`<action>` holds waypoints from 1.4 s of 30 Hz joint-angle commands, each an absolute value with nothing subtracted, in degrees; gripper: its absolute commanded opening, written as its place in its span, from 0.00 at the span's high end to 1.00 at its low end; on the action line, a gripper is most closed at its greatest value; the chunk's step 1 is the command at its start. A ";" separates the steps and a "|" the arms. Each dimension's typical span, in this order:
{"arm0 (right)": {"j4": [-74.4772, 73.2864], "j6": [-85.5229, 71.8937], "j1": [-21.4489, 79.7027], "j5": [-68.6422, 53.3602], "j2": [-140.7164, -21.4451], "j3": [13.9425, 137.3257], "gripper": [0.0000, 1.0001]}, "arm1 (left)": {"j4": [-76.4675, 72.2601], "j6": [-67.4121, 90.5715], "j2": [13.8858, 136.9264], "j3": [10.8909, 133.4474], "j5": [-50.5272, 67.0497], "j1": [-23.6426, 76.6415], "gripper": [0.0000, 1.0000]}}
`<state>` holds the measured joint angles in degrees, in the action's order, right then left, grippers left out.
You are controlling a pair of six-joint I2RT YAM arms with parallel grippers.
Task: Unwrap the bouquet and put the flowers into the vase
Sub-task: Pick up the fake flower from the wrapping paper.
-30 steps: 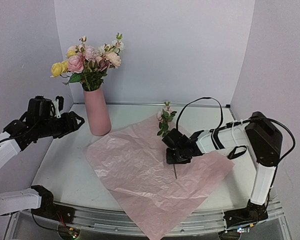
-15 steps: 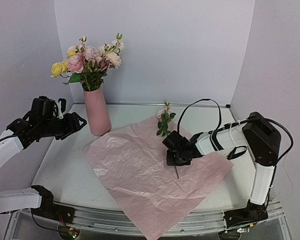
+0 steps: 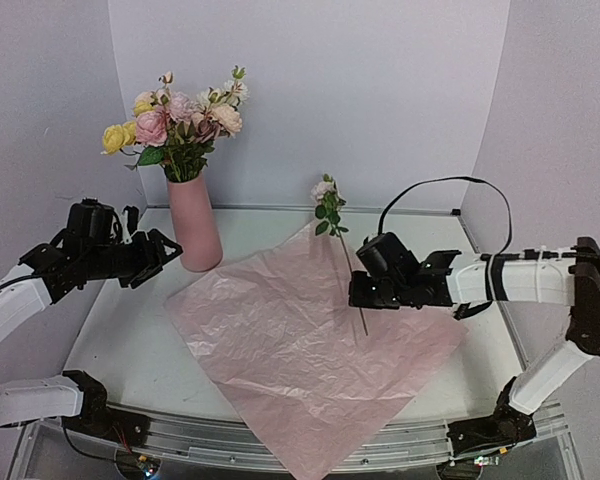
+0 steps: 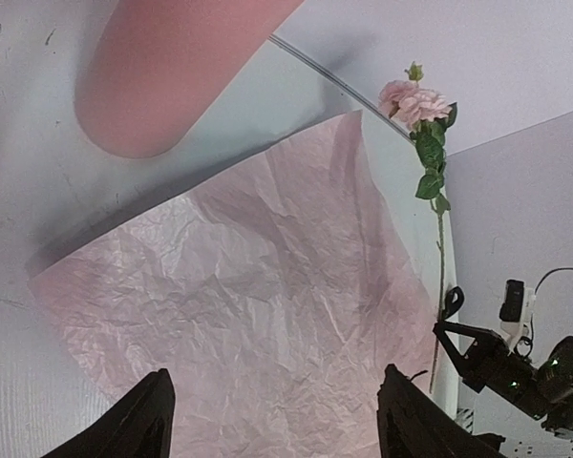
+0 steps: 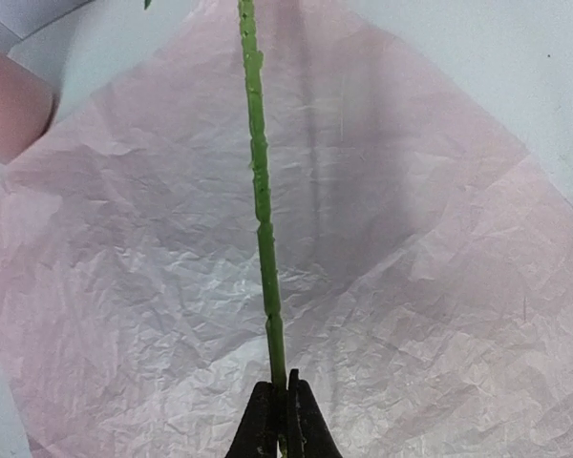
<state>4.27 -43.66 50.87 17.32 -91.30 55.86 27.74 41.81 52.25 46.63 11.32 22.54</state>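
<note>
The right gripper [image 5: 279, 418] pinches a thin green, pink-topped flower stem [image 5: 259, 191], lifted higher now, nearly level, bloom toward the back wall; left gripper [image 4: 277, 420] gapes wide.

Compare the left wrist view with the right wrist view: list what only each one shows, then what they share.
Only the left wrist view: the flower with its pink bloom and leaves, and the open left hand at the bottom edge.
Only the right wrist view: a close-up of the right hand shut on the stem.
Both: the green stem, the crinkled pink paper under it, part of the pink vase and some white table.
</note>
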 commanded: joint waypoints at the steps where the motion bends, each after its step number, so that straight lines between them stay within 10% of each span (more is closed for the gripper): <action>1: 9.77 -40.47 50.80 15.65 -83.31 50.94 1.00 | 21.74 46.34 51.64 46.10 14.63 23.63 0.26; 31: 41.36 -33.17 50.88 -12.38 -52.43 33.46 0.98 | -7.98 46.58 69.34 62.77 2.63 54.89 0.29; 42: 42.72 -32.77 50.88 -18.90 -48.71 31.33 0.96 | -8.61 41.65 77.55 73.61 3.57 57.96 0.55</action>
